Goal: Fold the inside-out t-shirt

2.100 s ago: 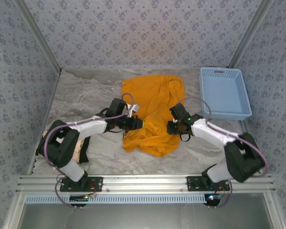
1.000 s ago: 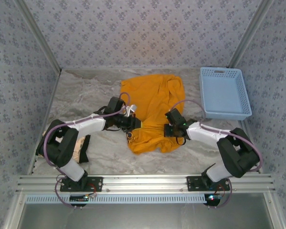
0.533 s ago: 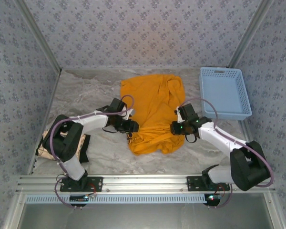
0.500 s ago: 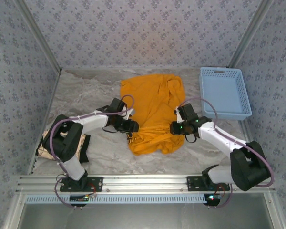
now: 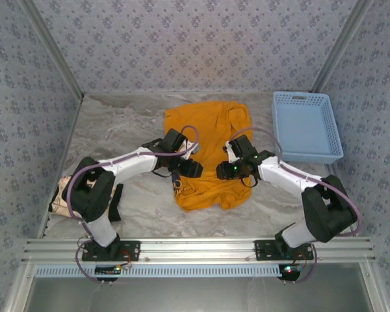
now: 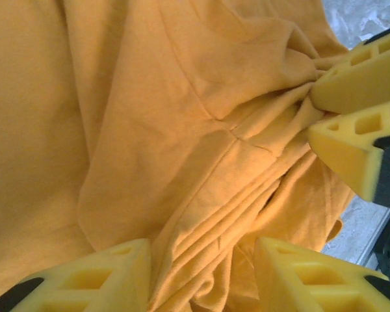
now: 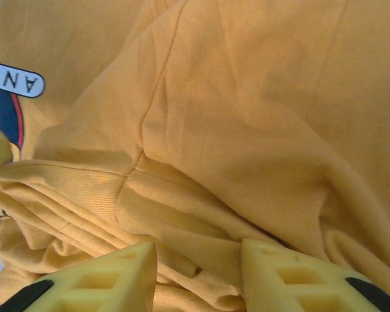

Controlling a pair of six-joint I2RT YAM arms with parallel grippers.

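Fingers blocky yellow foam; t-shirt soft, creased.

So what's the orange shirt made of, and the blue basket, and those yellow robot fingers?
The shirt looks like soft cotton knit: matte, limp, creased, with stitched seams. The basket looks like hard plastic: even blue, gridded with small holes. The fingers look like foam or soft plastic, matte with hollow cells; I can't tell which.
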